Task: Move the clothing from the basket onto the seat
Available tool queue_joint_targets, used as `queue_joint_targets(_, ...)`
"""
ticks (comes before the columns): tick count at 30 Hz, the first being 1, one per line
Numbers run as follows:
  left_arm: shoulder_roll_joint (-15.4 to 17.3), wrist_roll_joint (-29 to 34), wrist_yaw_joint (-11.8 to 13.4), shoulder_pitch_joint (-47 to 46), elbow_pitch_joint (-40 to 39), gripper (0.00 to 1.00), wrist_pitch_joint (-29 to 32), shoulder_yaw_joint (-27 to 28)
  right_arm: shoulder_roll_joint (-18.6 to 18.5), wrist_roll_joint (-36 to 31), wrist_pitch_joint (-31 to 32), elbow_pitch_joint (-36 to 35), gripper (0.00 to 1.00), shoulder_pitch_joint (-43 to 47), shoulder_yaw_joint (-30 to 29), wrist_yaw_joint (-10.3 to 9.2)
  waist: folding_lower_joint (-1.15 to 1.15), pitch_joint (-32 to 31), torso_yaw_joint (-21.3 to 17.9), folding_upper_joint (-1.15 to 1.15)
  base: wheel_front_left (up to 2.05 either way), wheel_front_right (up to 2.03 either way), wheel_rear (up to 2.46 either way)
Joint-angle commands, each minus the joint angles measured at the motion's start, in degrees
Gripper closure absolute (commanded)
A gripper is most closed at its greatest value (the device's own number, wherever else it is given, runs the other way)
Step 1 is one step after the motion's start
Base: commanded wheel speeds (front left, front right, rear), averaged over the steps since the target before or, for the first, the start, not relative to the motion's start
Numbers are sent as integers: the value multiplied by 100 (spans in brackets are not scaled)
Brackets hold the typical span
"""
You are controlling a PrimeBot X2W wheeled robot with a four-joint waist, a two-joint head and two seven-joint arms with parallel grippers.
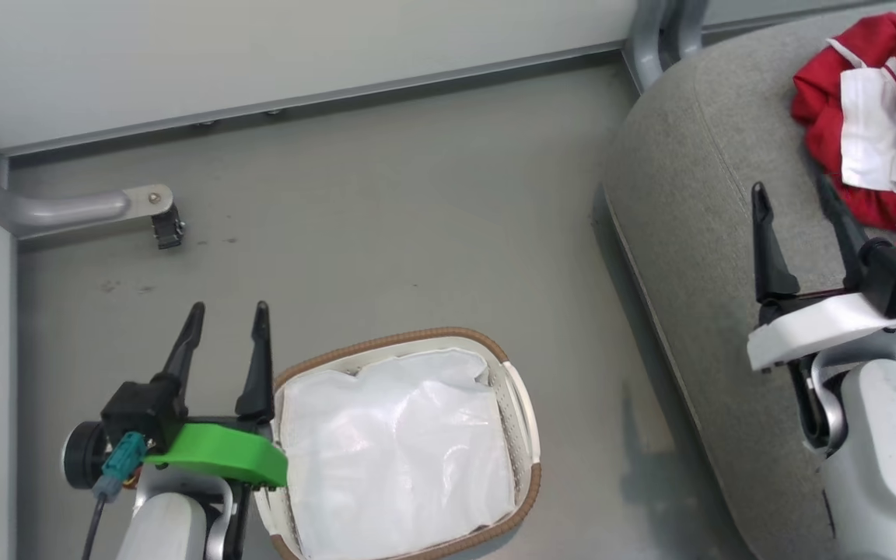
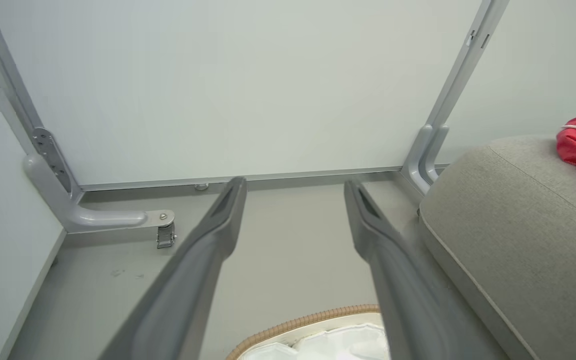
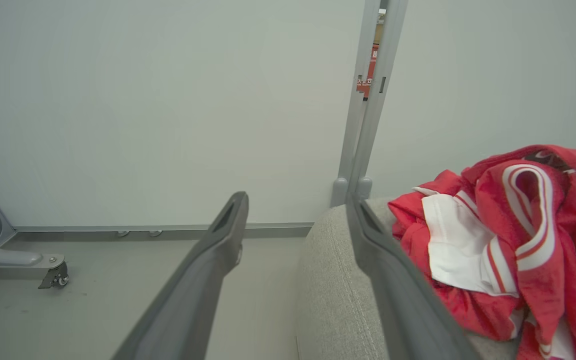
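Robot lab cell staged as a corner of a home
Plain pale partition panels on grey metal posts, one foot carrying a small caster, wall in a bare grey floor, as in a test lab; the homely part is a grey fabric couch seat, a laundry basket on the floor near it, and red clothing heaped on the seat.

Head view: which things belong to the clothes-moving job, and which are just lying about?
Job:
- clothing, lying on the seat
- basket

Lying about:
- white bag in the basket
- wheeled frame foot
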Motion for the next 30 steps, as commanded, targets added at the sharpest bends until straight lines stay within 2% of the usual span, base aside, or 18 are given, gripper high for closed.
queue_joint_targets(1, -22, 66, 26, 133, -27, 0, -1, 150, 53, -3, -22, 53, 0, 137, 99, -8, 0, -368, 339, 0, 0, 0, 0)
queue_joint_targets(8, -84, 360, 9, 580, -136, 0, -1, 684, 318, -20, -18, 202, 0, 532, 241, -8, 0, -719, 544, 0, 0, 0, 0)
queue_joint_targets(14, -120, 448, -14, 927, -207, 0, -1, 910, 430, 19, -18, 256, 0, 892, 176, -8, 0, -1009, 596, 0, 0, 0, 0)
queue_joint_targets(30, -137, 220, 105, 1506, -390, 0, -1, 930, 534, 72, -18, 310, 0, 1538, 334, -8, 0, -1395, 580, 0, 0, 0, 0)
